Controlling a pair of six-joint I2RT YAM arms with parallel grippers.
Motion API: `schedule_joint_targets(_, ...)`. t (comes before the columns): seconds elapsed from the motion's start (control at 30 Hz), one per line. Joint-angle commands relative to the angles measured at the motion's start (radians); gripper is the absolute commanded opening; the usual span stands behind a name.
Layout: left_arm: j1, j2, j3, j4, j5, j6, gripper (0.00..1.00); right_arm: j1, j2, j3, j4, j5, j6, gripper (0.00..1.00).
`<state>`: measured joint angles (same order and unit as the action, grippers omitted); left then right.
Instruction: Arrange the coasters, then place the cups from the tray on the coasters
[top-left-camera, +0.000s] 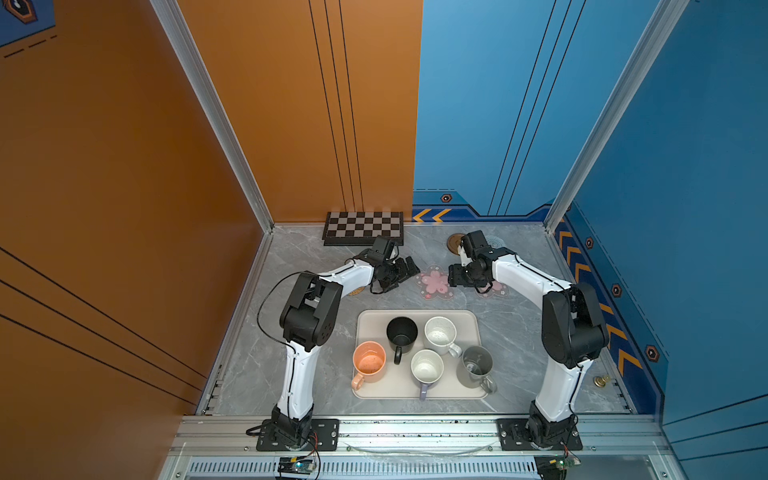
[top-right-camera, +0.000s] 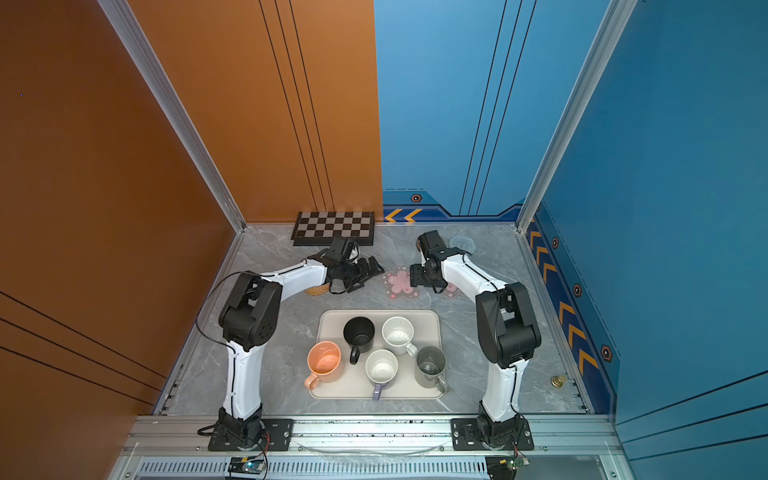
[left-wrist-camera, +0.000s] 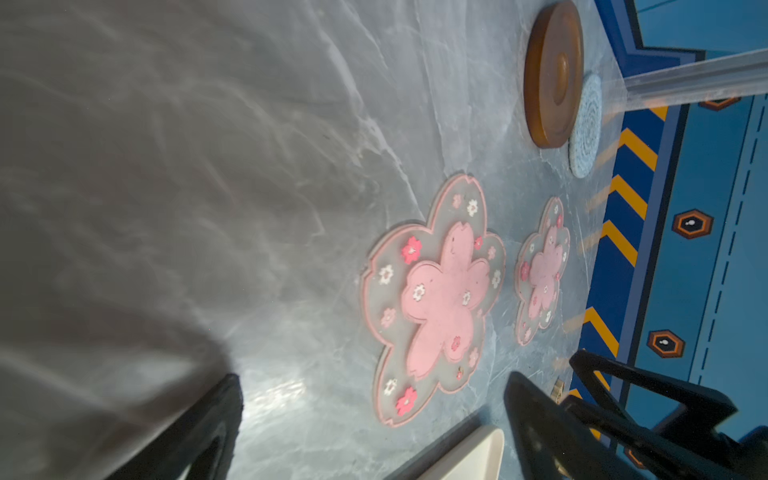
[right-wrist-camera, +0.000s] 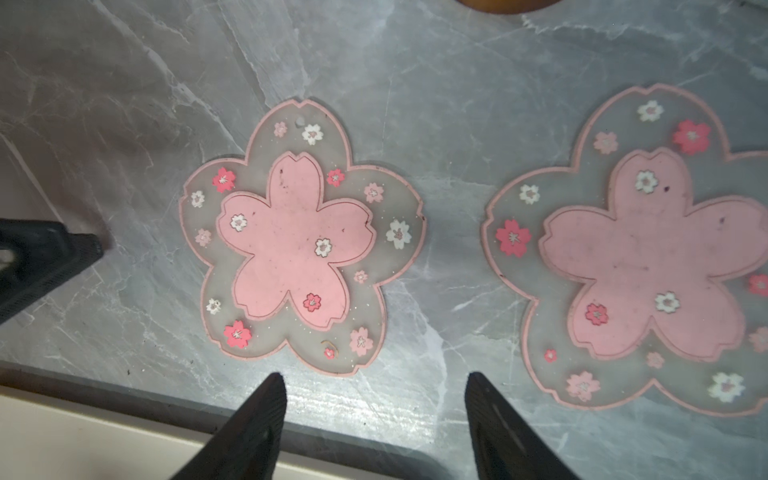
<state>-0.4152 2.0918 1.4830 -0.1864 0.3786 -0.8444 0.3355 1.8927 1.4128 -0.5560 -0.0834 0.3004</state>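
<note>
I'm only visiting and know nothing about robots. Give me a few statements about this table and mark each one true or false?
1. The black mug, peach mug, speckled white mug, lavender mug and grey mug all stand on the cream tray. True.
2. The right gripper holds a pink blossom coaster. False: its jaws stand open and empty.
3. The two blossom coasters overlap. False: the middle blossom coaster and the right-hand blossom coaster lie apart, with bare table between.
4. The chessboard lies at the back, by the orange wall. True.
5. A mug sits on the brown wooden coaster. False: it is bare.
</note>
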Motion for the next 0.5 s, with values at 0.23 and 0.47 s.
schedule_joint_targets(0.23,0.035,-0.217,-0.086,-0.113,-0.024,0.137,0.98,0.114,0.088,0.134,-0.019,0.077,0.029,0.71)
schedule_joint_targets(0.47,0.070,-0.296,-0.116,-0.192,-0.037,0.197,0.98,0.173,0.151,0.208,-0.054,0.117,0.045,0.71)
